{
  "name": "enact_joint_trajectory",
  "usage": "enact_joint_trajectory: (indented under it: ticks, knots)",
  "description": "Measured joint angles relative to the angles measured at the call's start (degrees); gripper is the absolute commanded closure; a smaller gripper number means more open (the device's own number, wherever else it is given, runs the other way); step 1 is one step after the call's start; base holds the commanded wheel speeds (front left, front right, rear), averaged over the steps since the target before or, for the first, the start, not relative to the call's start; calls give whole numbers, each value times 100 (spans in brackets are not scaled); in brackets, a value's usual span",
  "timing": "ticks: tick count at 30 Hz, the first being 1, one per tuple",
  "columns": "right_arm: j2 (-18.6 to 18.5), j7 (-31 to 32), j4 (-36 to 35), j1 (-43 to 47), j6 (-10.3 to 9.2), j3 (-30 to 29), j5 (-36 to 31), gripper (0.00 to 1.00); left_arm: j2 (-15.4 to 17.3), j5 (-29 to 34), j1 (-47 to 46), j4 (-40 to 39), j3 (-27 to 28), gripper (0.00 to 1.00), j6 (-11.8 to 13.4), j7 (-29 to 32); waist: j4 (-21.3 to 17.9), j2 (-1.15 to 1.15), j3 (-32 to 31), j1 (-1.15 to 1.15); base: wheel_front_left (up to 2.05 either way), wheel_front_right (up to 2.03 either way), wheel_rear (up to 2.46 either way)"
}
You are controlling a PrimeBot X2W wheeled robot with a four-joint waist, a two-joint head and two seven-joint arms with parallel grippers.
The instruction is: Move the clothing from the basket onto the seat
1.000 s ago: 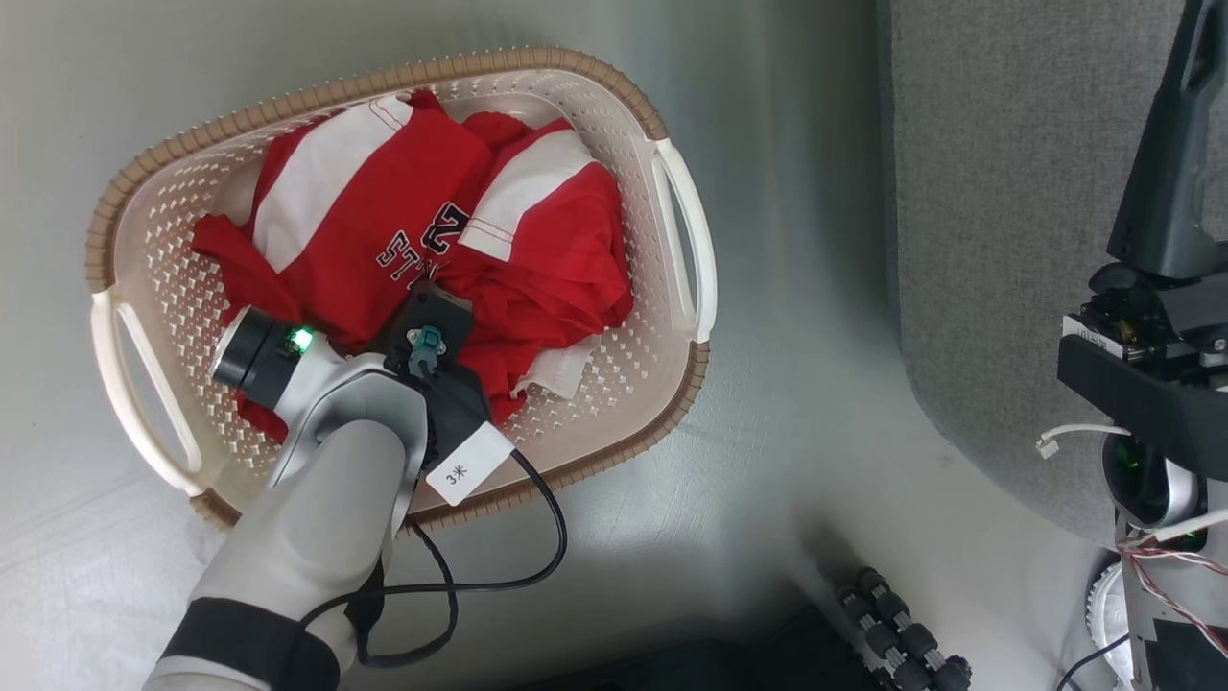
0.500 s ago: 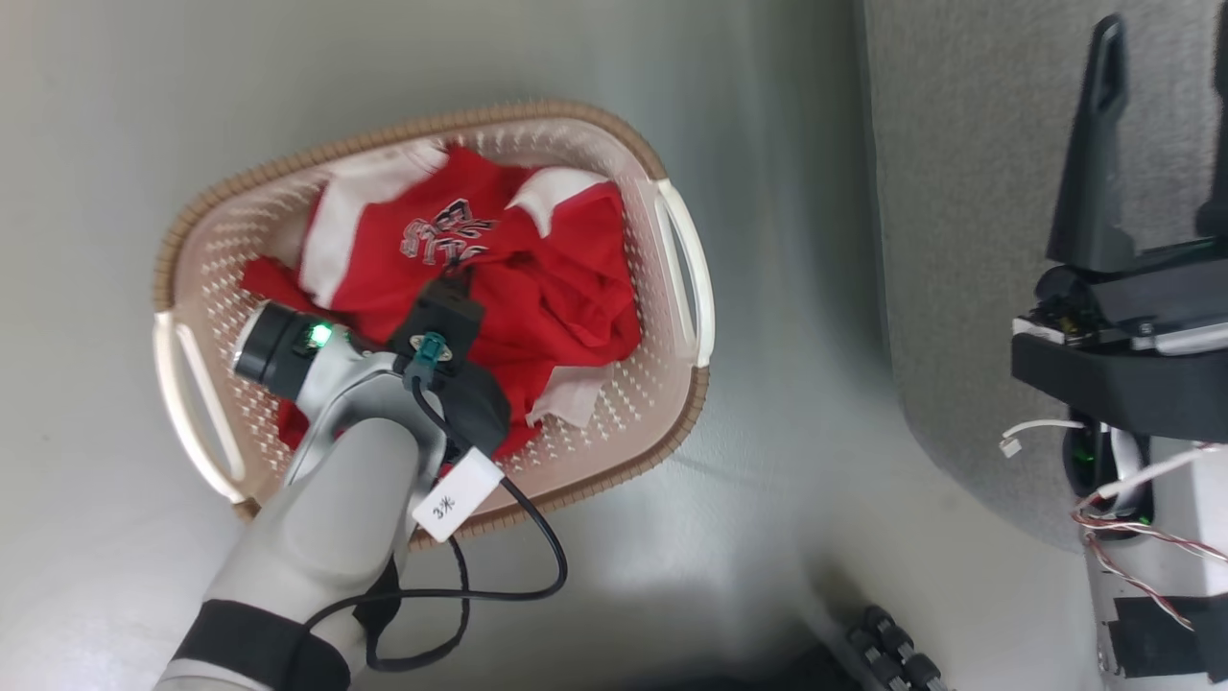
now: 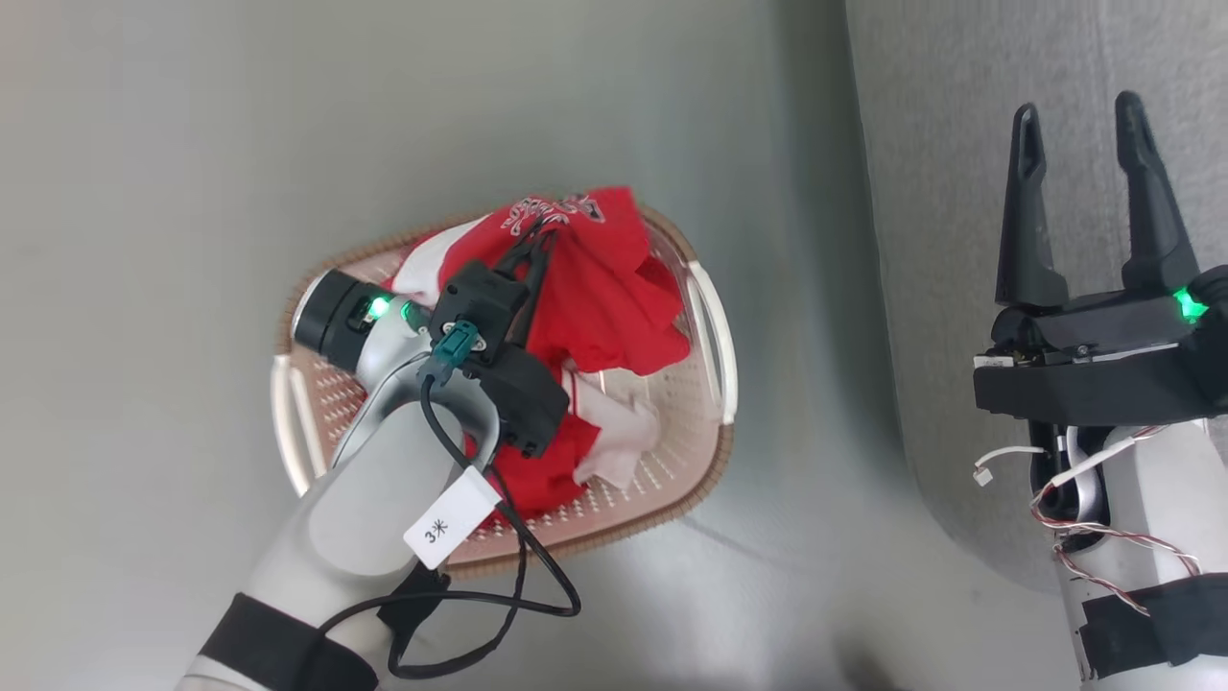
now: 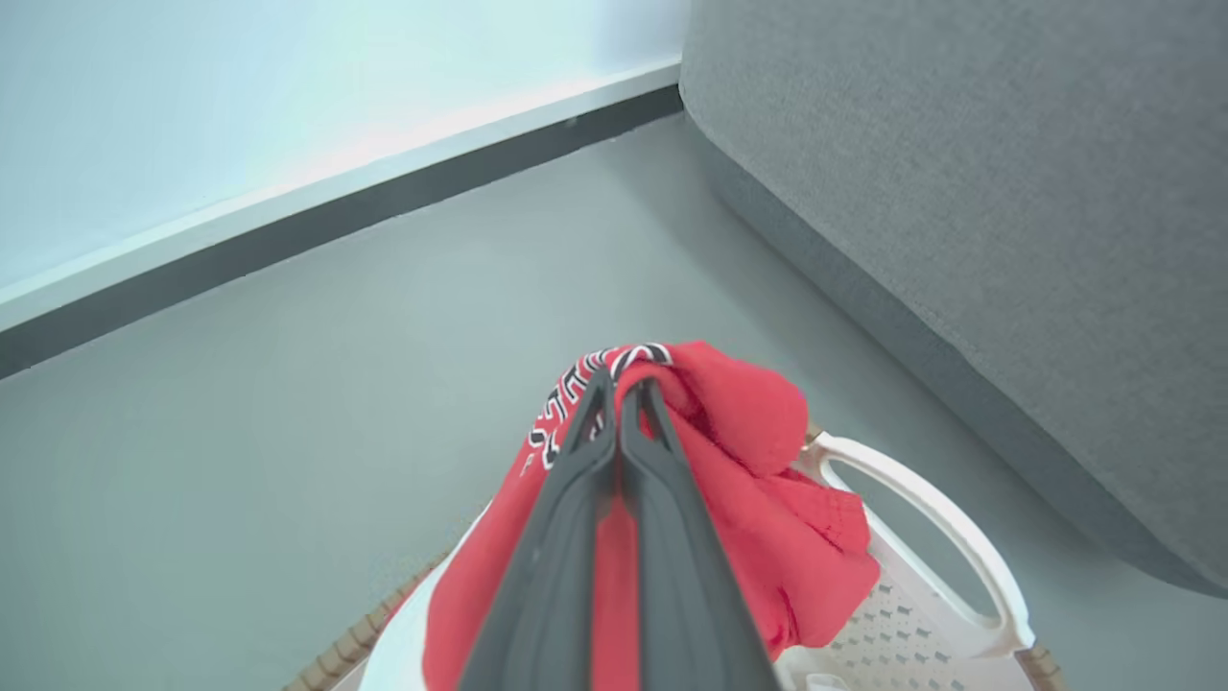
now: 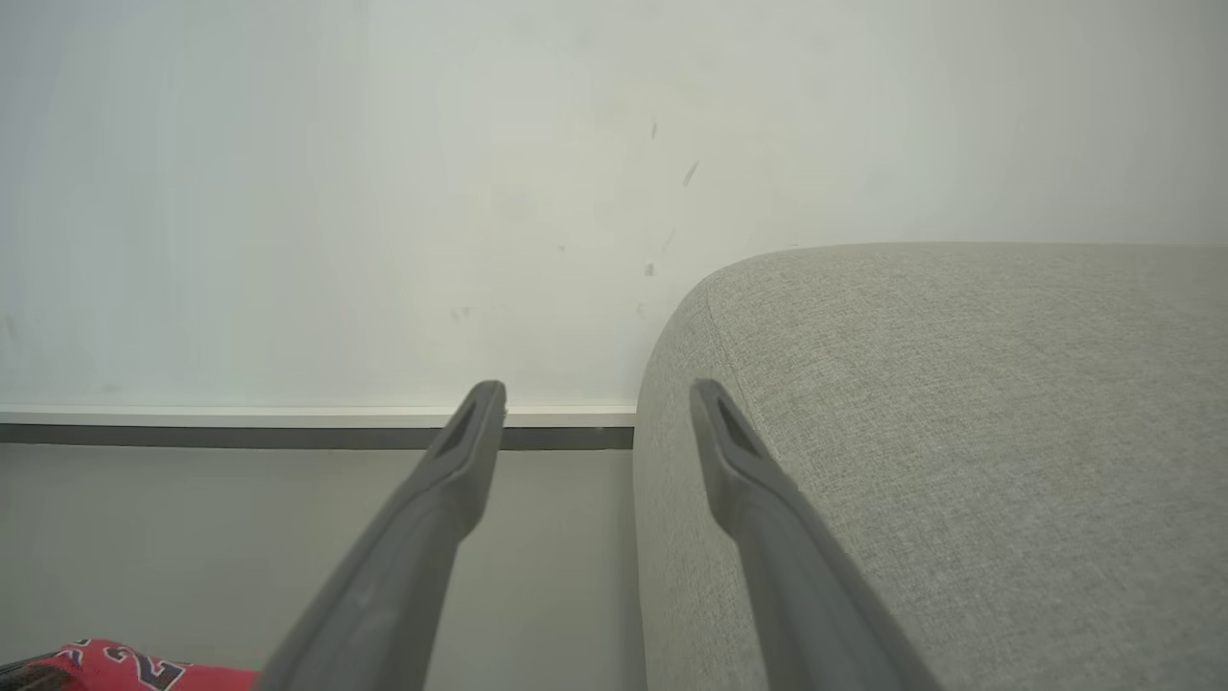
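My left gripper [image 3: 545, 228] is shut on a fold of the red clothing [image 3: 614, 288] and holds it lifted above the basket [image 3: 710, 317]; the dark lettering bunches at the fingertips. In the left wrist view the closed gripper [image 4: 625, 384] pinches the same clothing [image 4: 758, 422], which drapes down toward the basket's white handle [image 4: 940, 528]. More red and white clothing [image 3: 614, 437] lies in the basket. My right gripper [image 3: 1079, 115] stands open and empty over the grey seat [image 3: 940, 144]. In the right wrist view the right gripper [image 5: 597, 395] points past the seat's rounded edge [image 5: 959, 403].
The basket sits on a smooth grey floor [image 3: 192, 192], left of the seat. A pale wall with a dark baseboard [image 4: 336, 216] runs behind the floor. A black cable [image 3: 537, 576] loops from my left forearm.
The left gripper has risen, pulling the red clothing up out of the basket. The head camera has shifted, so the basket looks smaller and lower. The right gripper shows fully now.
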Motion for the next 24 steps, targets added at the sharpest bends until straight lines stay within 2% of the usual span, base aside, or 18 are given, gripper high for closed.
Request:
enact_joint_trajectory:
  ticks: [13,24]
  knots:
    - [34,1,601,218,96,-40,22,0,-7,-288,-4,-610,-96,100,-96,-1,397,0,-1088,0,0,0,0]
    - [88,4,1002,451,157,47,43,0,-24,-328,17,-744,56,100,-185,-2,631,0,-2048,-1,0,0,0]
